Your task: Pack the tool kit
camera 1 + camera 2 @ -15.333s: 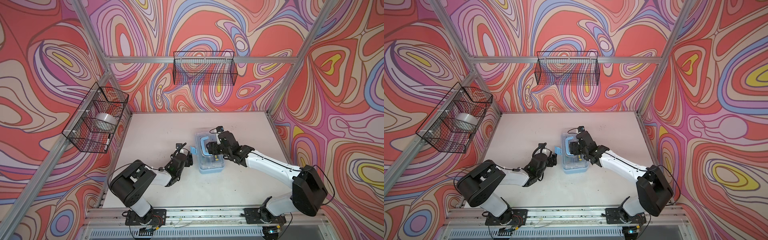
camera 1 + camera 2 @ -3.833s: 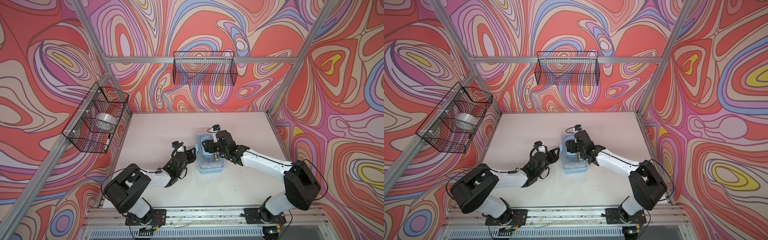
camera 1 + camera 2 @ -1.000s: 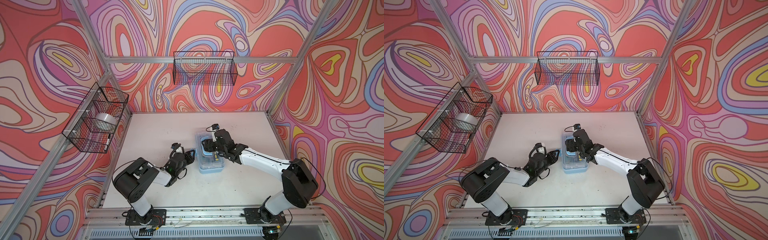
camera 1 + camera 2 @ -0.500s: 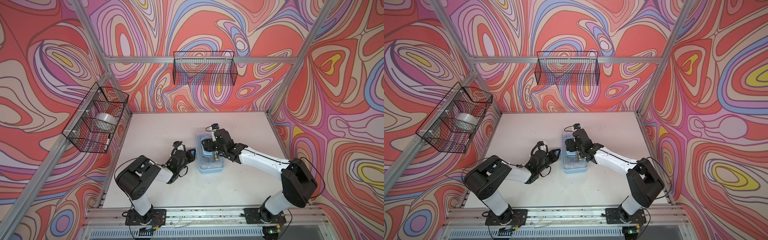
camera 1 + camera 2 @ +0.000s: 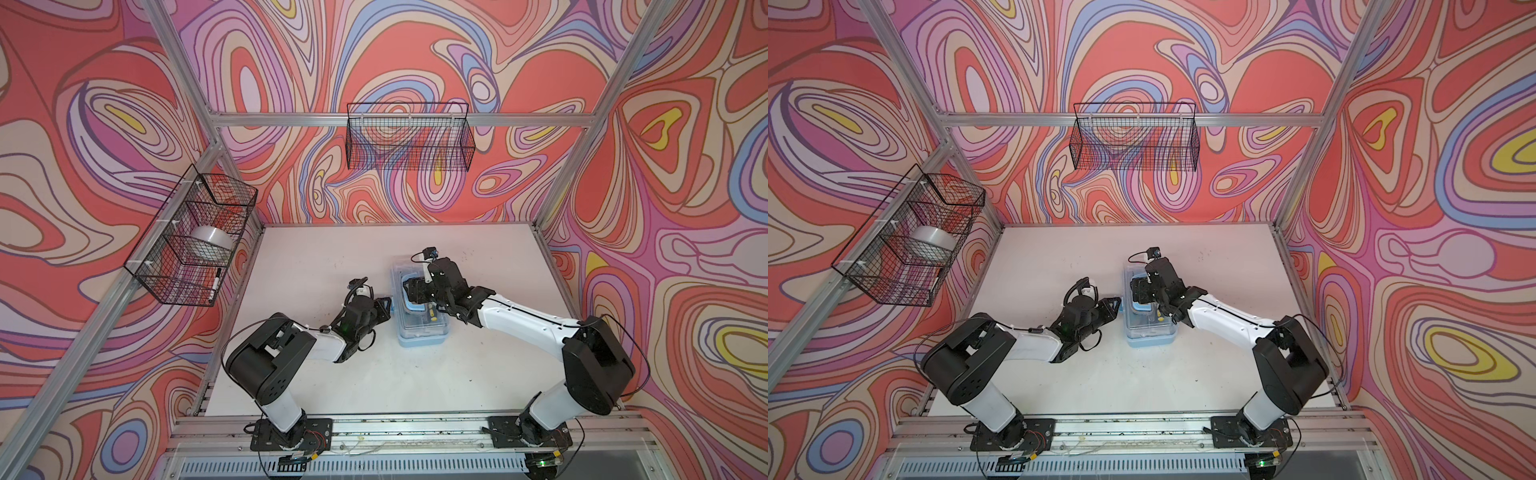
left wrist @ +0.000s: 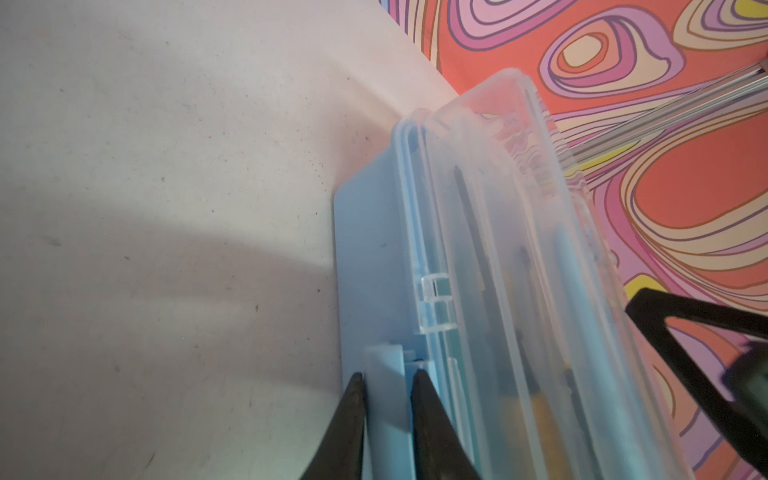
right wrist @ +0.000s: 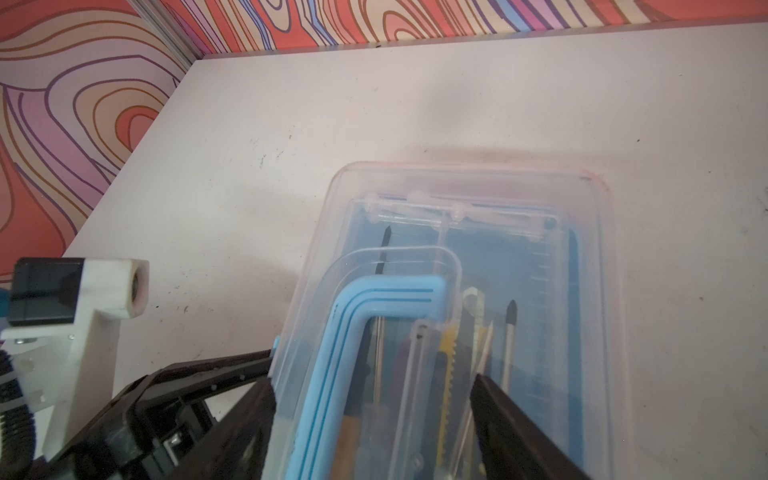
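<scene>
Lengthwise the box [image 5: 419,332] runs front-to-back. Left gripper [image 6: 386,378] pinches its side latch [image 6: 384,399], jaws almost closed; right gripper [image 7: 372,380] spread wide astride the handle [image 7: 390,295], gripping nothing.

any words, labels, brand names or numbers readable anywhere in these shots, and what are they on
No text can be read in any view.
tool kit box: only short moulded tick marks along one inner wall, with no digits legible.
utility knife: no brand shows through the clear lid.
marker in the wire basket: any print is too small to read.
</scene>
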You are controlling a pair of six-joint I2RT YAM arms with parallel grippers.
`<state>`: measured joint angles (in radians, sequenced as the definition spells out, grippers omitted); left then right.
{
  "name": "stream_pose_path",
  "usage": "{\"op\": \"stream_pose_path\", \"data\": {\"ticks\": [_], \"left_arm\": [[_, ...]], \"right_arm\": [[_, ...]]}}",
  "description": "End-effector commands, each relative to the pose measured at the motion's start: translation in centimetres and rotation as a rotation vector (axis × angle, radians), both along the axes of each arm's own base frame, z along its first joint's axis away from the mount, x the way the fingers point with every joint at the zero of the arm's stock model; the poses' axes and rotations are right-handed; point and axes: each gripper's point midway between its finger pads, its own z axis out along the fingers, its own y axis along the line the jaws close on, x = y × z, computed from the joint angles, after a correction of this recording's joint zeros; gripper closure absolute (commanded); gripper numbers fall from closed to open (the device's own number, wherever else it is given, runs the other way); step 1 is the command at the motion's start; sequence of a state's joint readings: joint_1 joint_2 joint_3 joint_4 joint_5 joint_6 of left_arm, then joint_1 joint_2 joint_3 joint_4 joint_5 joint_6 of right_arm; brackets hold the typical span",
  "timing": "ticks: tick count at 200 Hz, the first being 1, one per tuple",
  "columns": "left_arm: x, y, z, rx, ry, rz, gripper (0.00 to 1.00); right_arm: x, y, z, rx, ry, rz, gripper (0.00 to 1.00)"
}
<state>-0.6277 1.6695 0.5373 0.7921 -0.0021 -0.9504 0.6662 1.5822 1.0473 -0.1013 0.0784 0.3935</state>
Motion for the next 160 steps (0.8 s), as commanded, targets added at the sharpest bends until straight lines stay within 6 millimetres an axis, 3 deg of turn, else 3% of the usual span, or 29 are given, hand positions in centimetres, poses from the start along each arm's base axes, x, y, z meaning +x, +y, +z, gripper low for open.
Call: {"op": "stream_pose_path", "data": {"ticks": [1,46,160], "left_arm": [[-0.5,-0.5,-0.2,0.02,0.021,-0.036,0.79],[-0.5,-0.3,-0.2,0.011,0.023,-0.028,0.82],[-0.5,0.8,3.3,0.025,-0.033,-0.011,0.84]], "right_arm": [[-2.3,-1.7,-5.6,-0.109,0.179,-0.005,0.22],[-2.3,-1.7,-5.6,-0.108,0.18,-0.006,0.22],[-2.3,-1.8,-5.1,-0.103,0.17,-0.014,0.22]]}}
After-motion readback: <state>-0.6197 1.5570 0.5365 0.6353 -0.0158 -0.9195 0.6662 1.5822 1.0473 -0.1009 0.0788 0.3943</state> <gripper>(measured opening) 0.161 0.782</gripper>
